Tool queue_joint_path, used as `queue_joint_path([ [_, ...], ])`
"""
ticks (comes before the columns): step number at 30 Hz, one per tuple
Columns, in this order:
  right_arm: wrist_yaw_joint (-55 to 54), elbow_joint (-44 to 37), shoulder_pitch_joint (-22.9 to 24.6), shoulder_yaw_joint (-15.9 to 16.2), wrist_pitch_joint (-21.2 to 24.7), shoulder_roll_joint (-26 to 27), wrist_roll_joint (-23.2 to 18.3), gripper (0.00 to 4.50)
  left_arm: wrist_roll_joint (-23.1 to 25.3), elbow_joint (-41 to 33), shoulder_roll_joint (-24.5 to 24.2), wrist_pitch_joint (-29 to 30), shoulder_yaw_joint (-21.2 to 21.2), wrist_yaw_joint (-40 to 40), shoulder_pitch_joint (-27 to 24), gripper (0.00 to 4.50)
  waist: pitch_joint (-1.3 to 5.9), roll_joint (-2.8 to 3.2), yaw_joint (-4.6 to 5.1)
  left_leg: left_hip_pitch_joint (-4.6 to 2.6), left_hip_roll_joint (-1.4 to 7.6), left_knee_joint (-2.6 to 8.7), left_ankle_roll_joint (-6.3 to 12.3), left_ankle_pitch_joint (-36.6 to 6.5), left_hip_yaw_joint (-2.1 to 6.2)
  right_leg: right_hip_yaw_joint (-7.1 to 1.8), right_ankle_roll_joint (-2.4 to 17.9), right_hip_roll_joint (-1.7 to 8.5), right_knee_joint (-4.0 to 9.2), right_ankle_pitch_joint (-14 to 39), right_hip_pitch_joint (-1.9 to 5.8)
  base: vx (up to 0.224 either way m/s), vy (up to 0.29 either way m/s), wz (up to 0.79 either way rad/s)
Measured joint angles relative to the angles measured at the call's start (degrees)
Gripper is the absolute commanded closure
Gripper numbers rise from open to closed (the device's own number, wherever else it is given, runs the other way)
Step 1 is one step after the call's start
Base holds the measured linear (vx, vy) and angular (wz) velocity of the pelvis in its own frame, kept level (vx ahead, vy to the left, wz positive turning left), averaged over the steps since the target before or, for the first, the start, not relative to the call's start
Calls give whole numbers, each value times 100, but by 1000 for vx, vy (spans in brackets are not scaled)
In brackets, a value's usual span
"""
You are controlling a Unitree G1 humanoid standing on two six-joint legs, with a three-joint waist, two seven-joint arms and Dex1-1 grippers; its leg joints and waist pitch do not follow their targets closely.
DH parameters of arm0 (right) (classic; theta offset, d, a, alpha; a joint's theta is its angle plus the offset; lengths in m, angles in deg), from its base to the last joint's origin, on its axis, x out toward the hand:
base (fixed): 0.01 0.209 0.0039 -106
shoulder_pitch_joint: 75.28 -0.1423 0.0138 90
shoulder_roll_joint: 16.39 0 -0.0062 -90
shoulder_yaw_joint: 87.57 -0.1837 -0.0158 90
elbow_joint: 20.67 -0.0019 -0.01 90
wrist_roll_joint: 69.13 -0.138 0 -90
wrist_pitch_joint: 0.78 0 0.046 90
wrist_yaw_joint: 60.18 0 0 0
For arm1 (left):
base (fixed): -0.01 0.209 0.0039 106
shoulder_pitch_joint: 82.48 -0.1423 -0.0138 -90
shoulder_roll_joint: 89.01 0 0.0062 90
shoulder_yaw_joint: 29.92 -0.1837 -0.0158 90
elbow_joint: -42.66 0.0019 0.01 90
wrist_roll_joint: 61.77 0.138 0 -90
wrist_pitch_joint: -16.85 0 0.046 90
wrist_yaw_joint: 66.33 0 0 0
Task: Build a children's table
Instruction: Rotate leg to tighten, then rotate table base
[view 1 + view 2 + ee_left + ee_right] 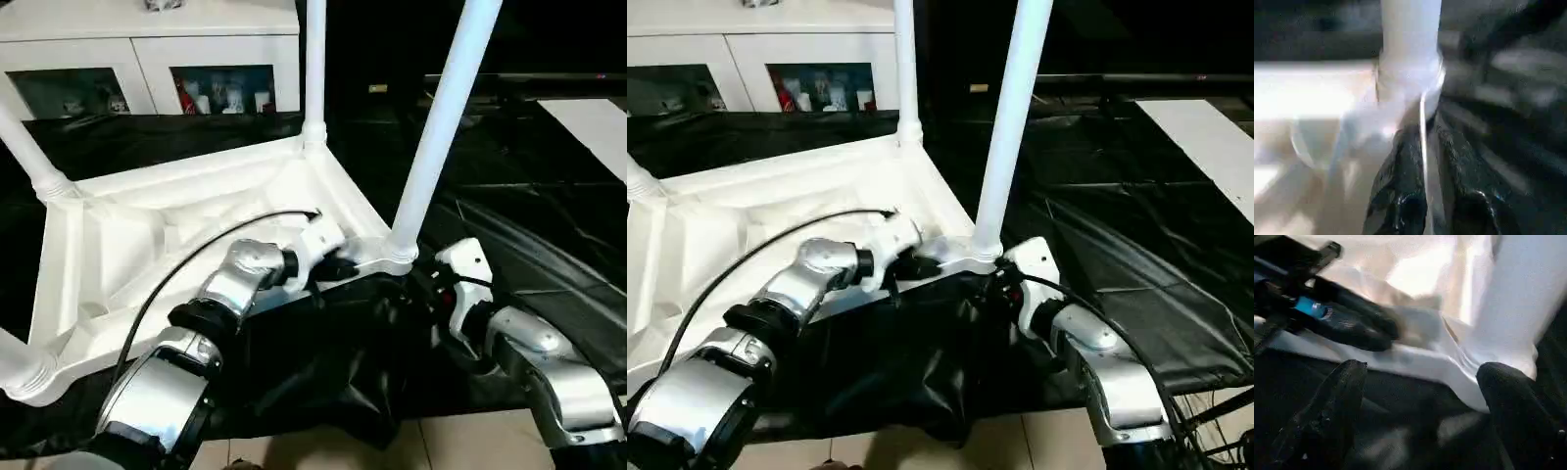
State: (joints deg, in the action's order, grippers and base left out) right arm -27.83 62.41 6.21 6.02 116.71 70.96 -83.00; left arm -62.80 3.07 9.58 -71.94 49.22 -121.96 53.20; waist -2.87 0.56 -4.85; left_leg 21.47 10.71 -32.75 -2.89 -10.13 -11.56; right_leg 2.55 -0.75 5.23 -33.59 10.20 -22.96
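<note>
Tabletop [127, 245] rim between left claw [338, 266] fingers

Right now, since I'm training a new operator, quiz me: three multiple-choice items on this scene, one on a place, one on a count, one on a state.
1. Where is the right gripper? A at the near right corner of the white plastic rectangular tabletop; B at its far corner; C at its left edge.
2. How many long white tapered tube legs stand in sockets? A two; B three; C four.
3. The right gripper's jaws are: A open and empty; B shut on a leg; C shut on the tabletop.
Answers: 1 A, it sits beside that corner socket. 2 C, one rises from each corner. 3 A, its black fingers stand wide apart.
</note>
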Motion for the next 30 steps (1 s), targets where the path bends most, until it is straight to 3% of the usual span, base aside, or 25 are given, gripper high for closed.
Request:
queue_joint_path([
  [4, -26, 112, -144, 171, -3, 248, 17, 59, -459, -1086, -491, 726, 218, -507, -302, 349, -6, -9, 26, -1, 5, 0, -1, 0, -5, -3, 1, -3, -10, 0, -10, 0, 0, 0],
  [6, -153, 251, -348, 191, -13, 343, 55, 59, -613, -1622, -886, 1295, 292, -788, -535, 317, -14, -23, 40, -2, 6, -4, -3, 1, -7, -3, 16, -3, -42, 11, -21, 0, 0, 0],
  [10, -351, 604, -678, 244, -97, 556, 143, 59, -540, -2345, -1633, 1865, 324, -1000, -1042, 287, -21, -34, 40, -8, 9, -6, -7, 3, -6, -4, 17, -5, -54, 13, -21, 0, 0, 0],
  [13, -511, 1120, -983, 253, -225, 820, 236, 59, -560, -3267, -2216, 2431, 378, -1097, -1726, 262, -32, -58, 103, -6, 11, -5, -12, 4, -6, -3, 16, -6, -55, 14, -22, 0, 0, 0],
  [18, -554, 1823, -1553, 336, -473, 1149, 249, 59, -1090, -4569, -2247, 3188, 540, -1089, -2371, 211, -42, -112, -15, -3, 9, -13, -15, 7, -9, -4, 20, -3, -59, 15, -20, 0, 0, 0],
  [20, -599, 2060, -1752, 365, -619, 1247, 267, 59, -1175, -4856, -2184, 3340, 556, -981, -2501, 204, -38, -120, -18, -7, 9, -14, -19, 9, -9, -7, 20, -3, -64, 14, -18, 0, 0, 0],
  [25, -1398, 3322, -2514, 197, -1129, 1511, 579, 59, -865, -5088, -1885, 3400, 340, -321, -3085, 165, -46, -152, 11, -15, 16, -21, -37, 19, -5, -9, 18, -10, -90, 15, -21, 0, 0, 0],
  [30, -1948, 4011, -2908, 113, -1306, 1555, 740, 59, -434, -5142, -1906, 3412, 193, 213, -3398, 122, -57, -197, -18, -17, 20, -24, -49, 28, 2, -9, 18, -16, -105, 15, -22, 0, 0, 0],
])
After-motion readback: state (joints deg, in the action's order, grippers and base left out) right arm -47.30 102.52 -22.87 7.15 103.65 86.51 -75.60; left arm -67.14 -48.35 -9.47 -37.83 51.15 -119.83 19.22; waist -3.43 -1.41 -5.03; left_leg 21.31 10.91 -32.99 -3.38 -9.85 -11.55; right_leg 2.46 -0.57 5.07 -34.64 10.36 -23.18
